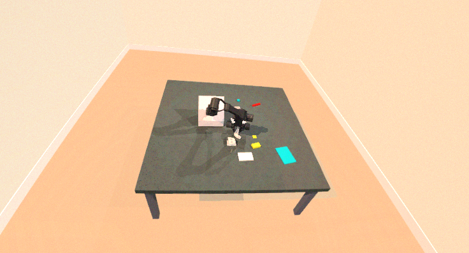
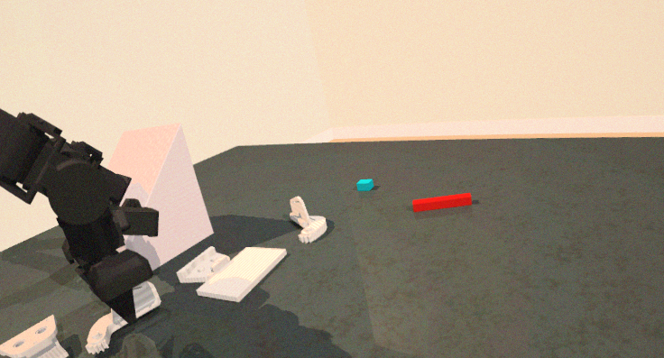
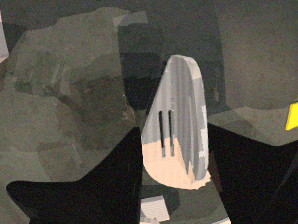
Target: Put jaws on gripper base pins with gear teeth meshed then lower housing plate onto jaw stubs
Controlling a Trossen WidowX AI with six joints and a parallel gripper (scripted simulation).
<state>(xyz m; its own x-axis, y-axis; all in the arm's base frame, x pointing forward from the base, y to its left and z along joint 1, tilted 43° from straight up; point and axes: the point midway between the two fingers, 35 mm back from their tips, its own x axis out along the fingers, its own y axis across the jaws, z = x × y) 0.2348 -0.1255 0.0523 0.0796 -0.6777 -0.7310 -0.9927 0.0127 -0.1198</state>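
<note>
My gripper (image 1: 237,129) (image 2: 131,315) (image 3: 166,129) is shut on one white jaw (image 1: 238,136) (image 2: 103,332) (image 3: 182,120), low at the table. The jaw's toothed end sticks out at the lower left in the exterior view. The other white jaw (image 2: 313,229) lies farther back on the table. A white piece with two round holes and teeth (image 1: 230,141) (image 2: 39,334) lies close to the held jaw. A flat white plate (image 2: 245,272) lies beside a smaller white piece with holes (image 2: 199,269). I cannot tell for certain which piece is the base or the housing plate.
A pale wedge-shaped block (image 1: 204,120) (image 2: 180,212) stands beside the arm. Yellow blocks (image 1: 255,145), a white sheet (image 1: 245,156) and a cyan sheet (image 1: 285,155) lie on the table's near side. A red bar (image 1: 255,104) (image 2: 441,202) and a cyan cube (image 1: 238,100) (image 2: 364,185) lie farther back.
</note>
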